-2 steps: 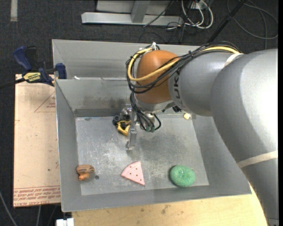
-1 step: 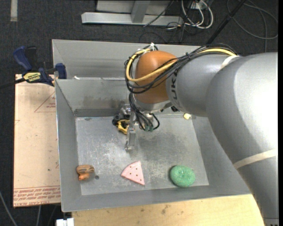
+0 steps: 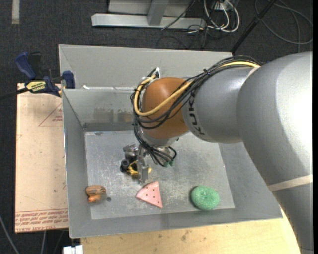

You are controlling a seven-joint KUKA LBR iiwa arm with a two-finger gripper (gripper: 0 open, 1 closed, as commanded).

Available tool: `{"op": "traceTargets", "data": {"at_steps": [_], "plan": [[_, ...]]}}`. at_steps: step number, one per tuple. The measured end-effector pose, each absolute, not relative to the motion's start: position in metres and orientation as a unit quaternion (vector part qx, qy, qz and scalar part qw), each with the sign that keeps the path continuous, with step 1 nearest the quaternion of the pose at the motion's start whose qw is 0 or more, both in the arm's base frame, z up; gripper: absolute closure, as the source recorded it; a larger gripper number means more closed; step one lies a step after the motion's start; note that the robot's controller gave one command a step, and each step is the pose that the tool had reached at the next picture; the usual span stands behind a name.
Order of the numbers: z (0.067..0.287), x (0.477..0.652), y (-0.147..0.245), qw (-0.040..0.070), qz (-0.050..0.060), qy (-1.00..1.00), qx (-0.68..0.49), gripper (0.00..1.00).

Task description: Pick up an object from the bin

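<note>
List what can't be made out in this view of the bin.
1) Small black-and-yellow object, camera view: partly covered by the end effector; its kind is unclear.
2) Grey metal bin, camera view: right wall hidden by the silver arm.
3) Small brown-orange lump, camera view: too small to identify.

Dark speckled carpet covers the floor. A flat grey metal stand base lies on it, with a paler upright part at its middle. Just right of that base, white and black cables tangle over the carpet.
</note>
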State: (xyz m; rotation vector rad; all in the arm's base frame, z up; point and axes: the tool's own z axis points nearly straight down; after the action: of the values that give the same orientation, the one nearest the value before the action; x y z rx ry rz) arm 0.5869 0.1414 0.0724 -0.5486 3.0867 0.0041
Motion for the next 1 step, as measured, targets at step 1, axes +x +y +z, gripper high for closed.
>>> {"op": "traceTargets", "data": {"at_steps": [1], "plan": [[0.0724,0.5871,0.1413,0.004,0.001,0.985,-0.175,1.00]]}}
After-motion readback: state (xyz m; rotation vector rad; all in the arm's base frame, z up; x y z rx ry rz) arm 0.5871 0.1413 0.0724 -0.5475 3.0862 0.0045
